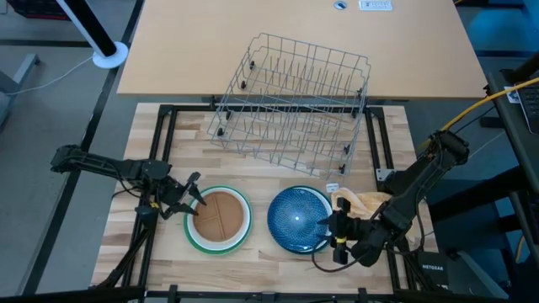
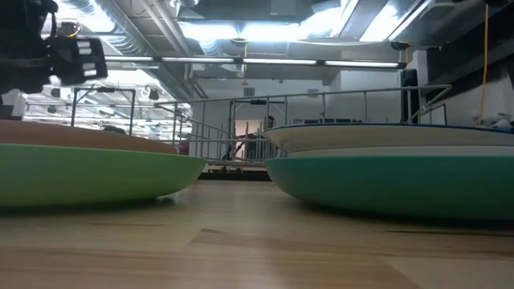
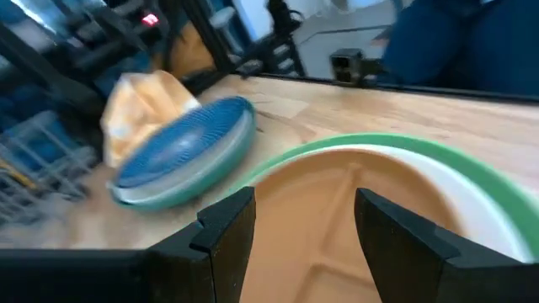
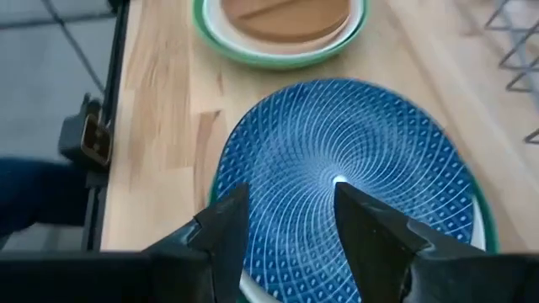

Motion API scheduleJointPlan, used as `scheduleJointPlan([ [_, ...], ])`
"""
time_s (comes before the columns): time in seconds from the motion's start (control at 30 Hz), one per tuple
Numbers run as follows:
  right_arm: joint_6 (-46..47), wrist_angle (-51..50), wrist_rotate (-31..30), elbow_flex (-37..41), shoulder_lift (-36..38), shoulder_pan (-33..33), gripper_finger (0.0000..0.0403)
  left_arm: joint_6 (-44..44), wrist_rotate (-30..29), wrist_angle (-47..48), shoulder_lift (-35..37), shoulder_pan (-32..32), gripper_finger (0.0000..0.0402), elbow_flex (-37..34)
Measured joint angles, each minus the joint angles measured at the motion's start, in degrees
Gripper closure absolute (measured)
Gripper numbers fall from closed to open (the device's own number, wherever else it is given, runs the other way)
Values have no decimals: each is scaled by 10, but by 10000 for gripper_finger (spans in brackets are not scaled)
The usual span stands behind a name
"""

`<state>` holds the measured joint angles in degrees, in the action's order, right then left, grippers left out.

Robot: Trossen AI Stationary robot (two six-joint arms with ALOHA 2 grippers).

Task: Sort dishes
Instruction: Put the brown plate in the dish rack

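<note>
On the table's near left is a stack with a brown wood-coloured plate on a white plate on a green plate. To its right, a blue patterned plate tops a white and a teal one. My left gripper is open at the left stack's left rim, its fingers over the brown plate. My right gripper is open at the right rim of the blue plate. I see neither gripper touching a plate.
The grey wire rack lies tilted at the far middle, across the joint between the two table tops. The yellow checked cloth lies crumpled right of the blue plate, beside my right arm. Bare wood shows between the stacks and the rack.
</note>
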<state>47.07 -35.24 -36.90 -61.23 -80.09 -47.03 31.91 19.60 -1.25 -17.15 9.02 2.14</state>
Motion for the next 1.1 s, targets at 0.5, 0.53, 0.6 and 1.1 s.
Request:
scheduleJointPlan([
  [0.5,4,71,-36,0,0,145,226,-377,3,-421,0,9,208,2],
  [0.53,4,72,-29,0,0,156,226,-382,3,-423,0,9,208,2],
  [0.6,0,82,-18,0,-1,178,226,-402,0,-425,0,9,208,2],
  [1.1,-103,320,97,0,-97,255,226,-497,-33,-5,-21,8,208,96],
])
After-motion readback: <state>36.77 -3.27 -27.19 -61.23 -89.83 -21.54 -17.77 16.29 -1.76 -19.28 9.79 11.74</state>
